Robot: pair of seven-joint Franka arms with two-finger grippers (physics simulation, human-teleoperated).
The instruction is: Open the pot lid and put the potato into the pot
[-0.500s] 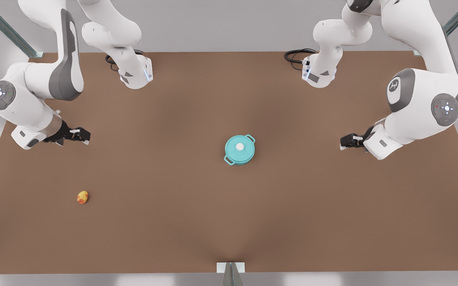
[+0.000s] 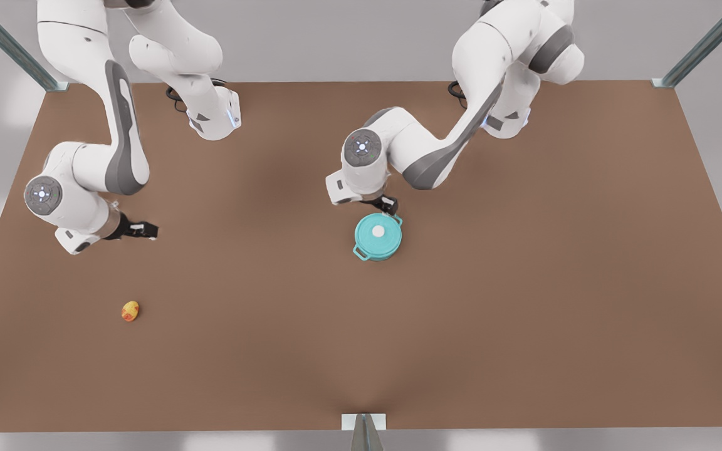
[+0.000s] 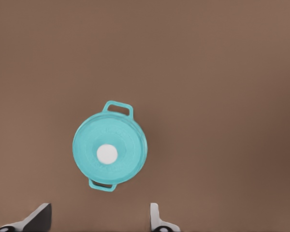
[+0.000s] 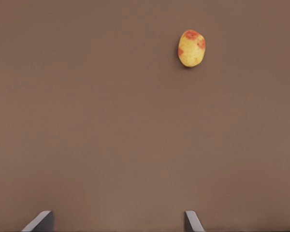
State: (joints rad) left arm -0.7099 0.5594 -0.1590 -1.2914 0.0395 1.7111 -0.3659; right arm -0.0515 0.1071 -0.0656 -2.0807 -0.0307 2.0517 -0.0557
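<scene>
The teal pot [image 2: 378, 256] stands near the table's middle with the pot lid [image 2: 378, 232] closed on it, white knob at its centre. My left gripper [image 2: 388, 203] hangs open just behind the pot's far rim, above the table. From the left wrist, the pot lid [image 3: 108, 153] and a loop handle of the pot [image 3: 118, 107] lie ahead of the open left gripper [image 3: 99, 217]. The yellow, red-patched potato [image 2: 130, 311] lies at the front view's left. My right gripper [image 2: 148, 231] is open, behind the potato and well apart from it. The right wrist view has the potato [image 4: 191, 48] far ahead of the open right gripper [image 4: 117, 220].
The brown table [image 2: 524, 300] is bare around the pot and the potato. Both arm bases [image 2: 214, 116] stand at the back edge. A small bracket [image 2: 364, 423] sits at the middle of the front edge.
The left arm has swung in from the front view's right edge to just behind the pot. The right arm has moved a little forward, toward the potato. Pot and potato have not moved.
</scene>
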